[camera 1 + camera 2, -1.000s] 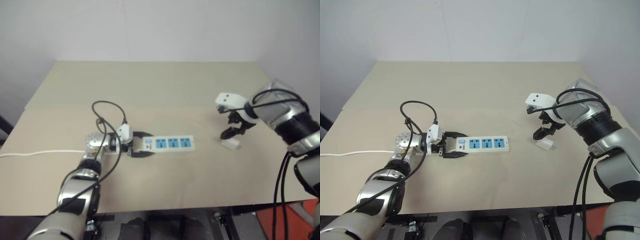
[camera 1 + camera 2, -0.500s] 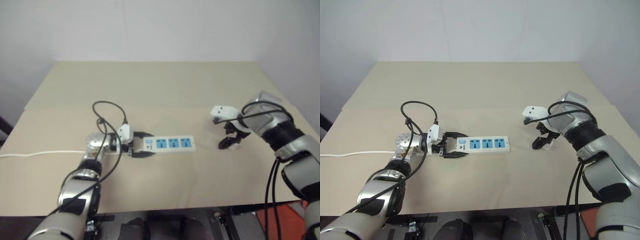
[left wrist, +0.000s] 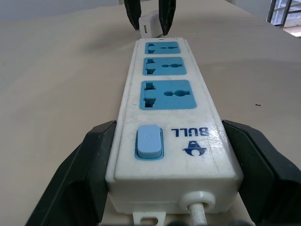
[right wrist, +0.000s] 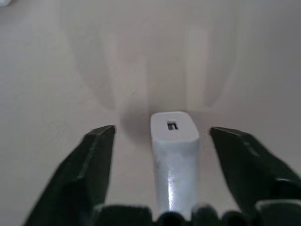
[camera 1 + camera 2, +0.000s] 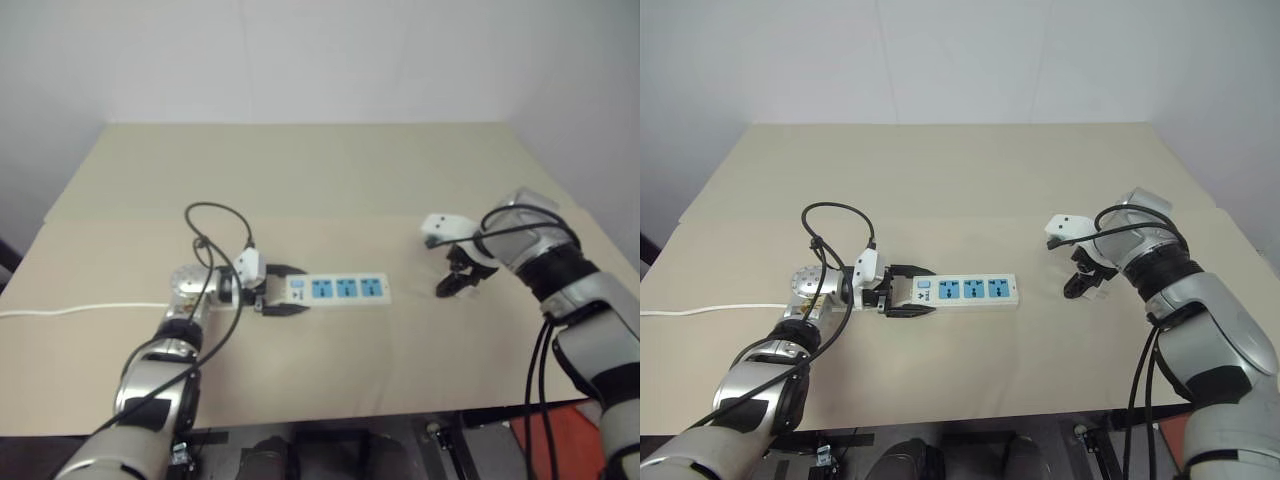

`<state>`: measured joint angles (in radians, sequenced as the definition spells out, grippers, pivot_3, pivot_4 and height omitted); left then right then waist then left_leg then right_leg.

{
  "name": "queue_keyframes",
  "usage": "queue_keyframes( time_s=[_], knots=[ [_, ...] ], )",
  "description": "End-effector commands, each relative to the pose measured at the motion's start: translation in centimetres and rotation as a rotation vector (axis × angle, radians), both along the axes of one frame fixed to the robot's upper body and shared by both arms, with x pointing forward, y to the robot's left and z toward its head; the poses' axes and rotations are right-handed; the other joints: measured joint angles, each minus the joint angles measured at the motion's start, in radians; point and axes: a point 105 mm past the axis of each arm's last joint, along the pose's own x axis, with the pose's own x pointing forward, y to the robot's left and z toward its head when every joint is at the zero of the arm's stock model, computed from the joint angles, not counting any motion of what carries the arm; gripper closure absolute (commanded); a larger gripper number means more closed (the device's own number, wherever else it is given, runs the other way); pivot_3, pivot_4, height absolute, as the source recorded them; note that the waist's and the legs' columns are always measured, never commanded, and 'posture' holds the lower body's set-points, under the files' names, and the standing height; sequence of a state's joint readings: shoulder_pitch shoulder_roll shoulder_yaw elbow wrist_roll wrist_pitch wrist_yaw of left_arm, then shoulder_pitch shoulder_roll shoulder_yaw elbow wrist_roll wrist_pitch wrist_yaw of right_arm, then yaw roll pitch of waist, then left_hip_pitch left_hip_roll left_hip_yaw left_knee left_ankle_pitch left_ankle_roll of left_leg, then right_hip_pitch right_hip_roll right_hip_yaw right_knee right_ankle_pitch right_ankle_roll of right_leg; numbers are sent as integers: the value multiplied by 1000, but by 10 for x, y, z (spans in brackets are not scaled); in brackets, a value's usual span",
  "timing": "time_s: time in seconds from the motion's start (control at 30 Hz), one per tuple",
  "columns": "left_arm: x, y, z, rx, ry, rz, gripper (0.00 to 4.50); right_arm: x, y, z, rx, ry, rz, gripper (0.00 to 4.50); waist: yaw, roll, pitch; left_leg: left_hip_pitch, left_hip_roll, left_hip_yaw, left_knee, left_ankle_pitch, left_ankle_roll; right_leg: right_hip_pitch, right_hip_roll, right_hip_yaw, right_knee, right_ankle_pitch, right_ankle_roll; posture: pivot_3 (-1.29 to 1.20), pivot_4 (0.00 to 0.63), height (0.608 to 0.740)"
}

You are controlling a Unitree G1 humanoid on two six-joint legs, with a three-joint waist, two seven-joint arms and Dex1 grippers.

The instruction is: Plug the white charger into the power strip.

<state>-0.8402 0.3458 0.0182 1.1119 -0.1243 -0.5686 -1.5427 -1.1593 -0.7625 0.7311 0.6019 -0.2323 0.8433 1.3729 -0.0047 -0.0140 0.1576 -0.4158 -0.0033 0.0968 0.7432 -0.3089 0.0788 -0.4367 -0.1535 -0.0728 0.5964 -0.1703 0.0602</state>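
rounded glossy white charger (image 4: 174, 141) between black right tool (image 4: 162, 136) fingers.

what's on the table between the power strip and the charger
Nothing: in the left eye view, bare table runs from the strip to the charger.

Desk (image 5: 970, 180): beige, matte top, with a faint seam running across its width. Wall (image 5: 960, 60): plain white, directly behind the desk's far edge.
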Motion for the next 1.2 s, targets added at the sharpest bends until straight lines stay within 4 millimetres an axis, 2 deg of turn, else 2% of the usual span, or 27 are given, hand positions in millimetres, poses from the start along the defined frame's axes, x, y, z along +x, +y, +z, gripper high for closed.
queue_keyframes(
  time_s=[0.03, 0.17, 0.37, 0.5, 0.63, 0.7, 0.77, 0.9, 1.0, 1.2],
  knots=[
    [-10, -6, -18, 57, 47, -54, 1244, 3, -2, 10, 5, -26, -11, 2001, 0, 0, 0, 0, 0, 0, 0, 0, 0, 0, 0, 0, 0, 0, 0, 0, 150, 740],
    [-12, -5, -20, 58, 52, -55, 1244, 4, -2, 9, -1, -21, -22, 3294, -1, 1, 0, 0, 0, 0, 0, 0, 0, 0, 0, 0, 0, 0, 0, 0, 150, 740],
    [-14, -4, -19, 49, 66, -73, 1244, 2, -1, 17, 17, -38, -9, 3335, -5, 1, -1, 0, 0, 0, 0, 0, 0, 0, 0, 0, 0, 0, 0, 0, 150, 740],
    [-16, -3, -15, 55, 88, -98, 1244, -5, 14, 45, 90, -127, 90, 3335, -8, 2, -1, 0, 0, 0, -1, 0, 0, 0, 0, 0, 0, 0, 0, 0, 150, 740],
    [-22, -5, -7, 61, 94, -140, 1244, -26, 42, 80, 301, -270, 245, 3335, -9, 2, -1, 1, 1, 0, -2, 0, -1, -1, 0, 0, -1, 0, 0, 0, 150, 740],
    [-26, -6, -3, 55, 96, -160, 1244, -34, 59, 96, 474, -388, 329, 3335, -9, 2, -1, 1, 1, 0, -3, 1, -2, 0, 1, -1, -1, 0, 0, 0, 150, 740],
    [-31, -7, -2, 56, 107, -177, 1244, -48, 71, 104, 632, -432, 401, 3335, -6, 2, -1, 1, 2, 0, -2, 1, -2, 0, 1, -1, 0, 0, 0, 0, 150, 740],
    [-37, -10, -7, 66, 120, -198, 1244, -65, 93, 106, 947, -461, 456, 3335, -2, 2, -1, 2, 2, -2, -1, 2, -3, 2, 2, -2, 0, 1, -1, 0, 150, 740],
    [-39, -13, -12, 80, 130, -195, 1244, -77, 110, 100, 1184, -445, 500, 3335, 0, 2, -1, 2, 1, -2, -1, 1, -3, 2, 2, -2, 0, 1, -1, 0, 150, 740],
    [-43, -14, -17, 83, 146, -147, 1244, -90, 129, 76, 1451, -410, 537, 3335, 4, 2, -1, 8, 0, -2, -3, 1, -3, 7, 2, -2, -2, 1, -1, 0, 150, 740]
  ],
)
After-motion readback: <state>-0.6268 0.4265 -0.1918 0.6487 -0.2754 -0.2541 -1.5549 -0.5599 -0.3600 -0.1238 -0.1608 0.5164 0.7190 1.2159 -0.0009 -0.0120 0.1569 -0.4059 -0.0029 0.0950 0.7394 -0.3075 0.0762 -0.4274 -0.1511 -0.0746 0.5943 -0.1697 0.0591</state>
